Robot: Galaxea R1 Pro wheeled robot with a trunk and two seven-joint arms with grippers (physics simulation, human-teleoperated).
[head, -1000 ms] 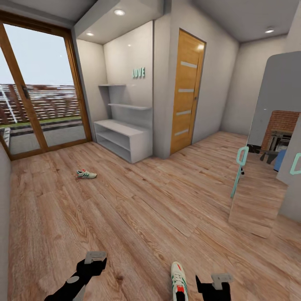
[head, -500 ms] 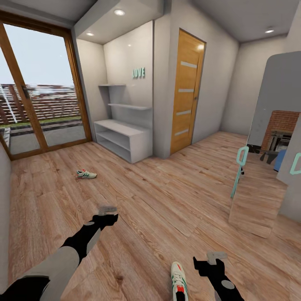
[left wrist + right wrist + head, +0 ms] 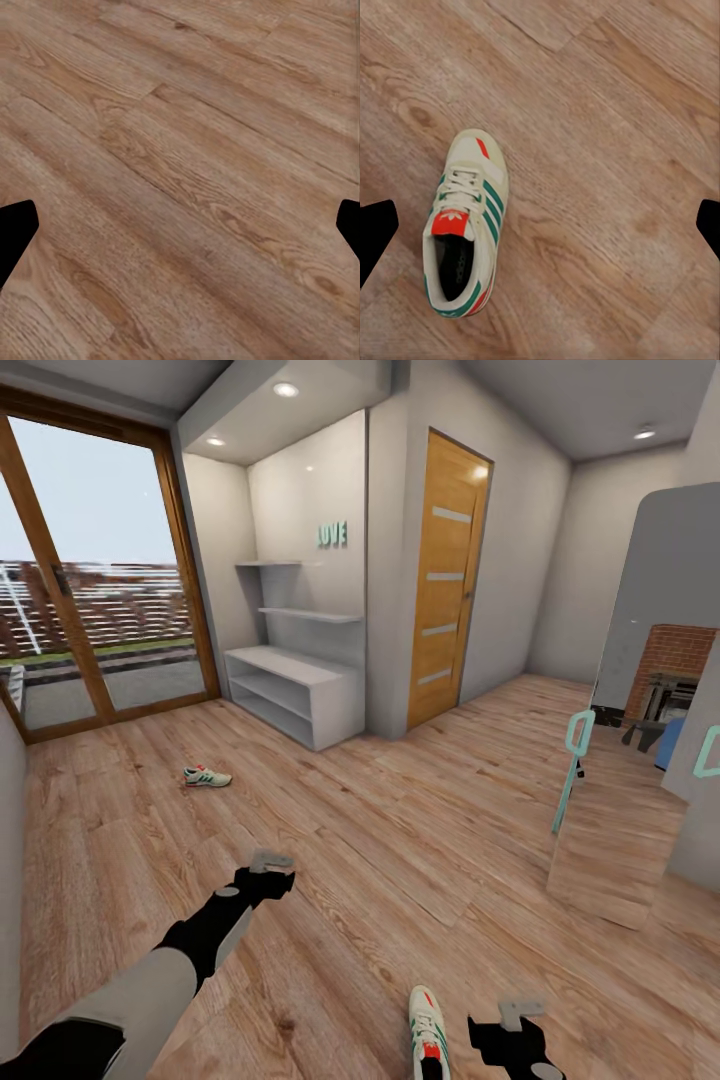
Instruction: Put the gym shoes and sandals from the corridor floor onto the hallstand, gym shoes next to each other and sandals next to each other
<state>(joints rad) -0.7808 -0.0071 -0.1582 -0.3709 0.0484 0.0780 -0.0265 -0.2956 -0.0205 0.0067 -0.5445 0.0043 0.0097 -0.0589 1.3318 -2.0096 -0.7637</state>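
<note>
a: closest in, right claw (image 3: pixel 512 1028) hangs spread and empty over the corridor floor (image 3: pixel 400 840), with one gym shoe (image 3: pixel 428 1032) just beside it, upright.

b: left claw (image 3: pixel 268 872) is spread too, above bare planks. second gym shoe (image 3: pixel 207 776) lies farther off, well short of the hallstand (image 3: pixel 295 695) in the alcove.

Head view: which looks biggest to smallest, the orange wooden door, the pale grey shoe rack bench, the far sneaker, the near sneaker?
1. Orange wooden door
2. Pale grey shoe rack bench
3. Near cream sneaker, cut off by the frame and enlarged by nearness
4. Far cream sneaker, the same kind, only distant
</note>
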